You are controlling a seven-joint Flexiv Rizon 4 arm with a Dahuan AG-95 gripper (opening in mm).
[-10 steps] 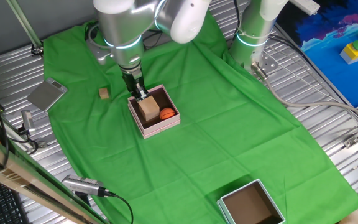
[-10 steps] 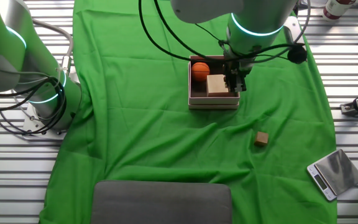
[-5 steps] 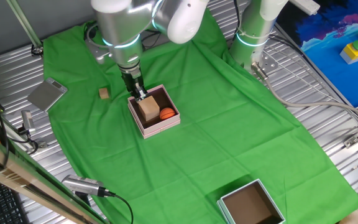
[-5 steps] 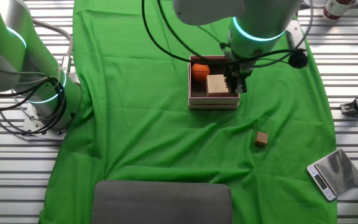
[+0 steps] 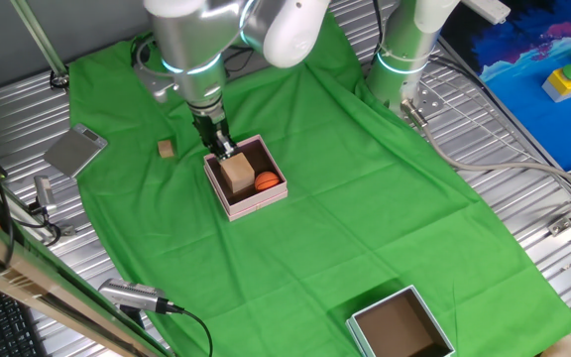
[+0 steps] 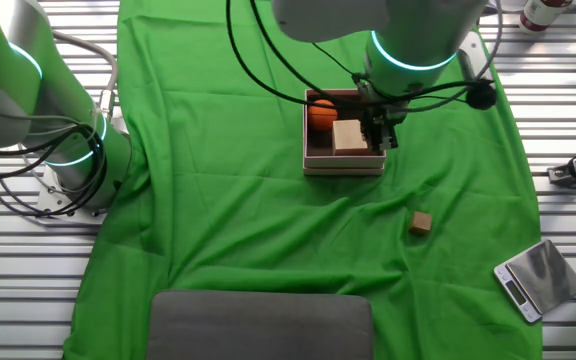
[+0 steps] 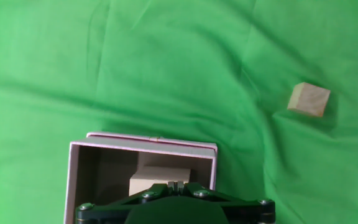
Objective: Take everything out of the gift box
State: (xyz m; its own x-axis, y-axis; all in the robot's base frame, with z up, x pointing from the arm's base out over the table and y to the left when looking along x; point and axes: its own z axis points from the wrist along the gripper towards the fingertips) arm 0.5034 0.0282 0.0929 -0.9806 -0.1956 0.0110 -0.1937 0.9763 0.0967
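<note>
The gift box (image 5: pixel 247 178) sits near the middle of a wrinkly green cloth (image 5: pixel 365 208) draped over the slatted metal table (image 5: pixel 533 188). It's a small square box with thin pale pink walls and a dark brown inside. The tan wooden cube (image 6: pixel 348 136) is in there, with crisp edges and a matte face, and the smooth orange ball (image 6: pixel 322 113) sits right beside it.

The gripper (image 5: pixel 223 149) points straight down at the cube's edge, by the box wall. In the hand view the black fingertips look drawn in close together over the cube's top, but I can't tell whether they actually have it pinched.

Outside the box, a small brown wooden block (image 7: pixel 309 99) lies by itself on the cloth. A flat silvery scale (image 6: pixel 536 279) is at the cloth's edge. A larger teal-grey box (image 5: pixel 401 326) with a brown inside sits well apart from the pink one.
</note>
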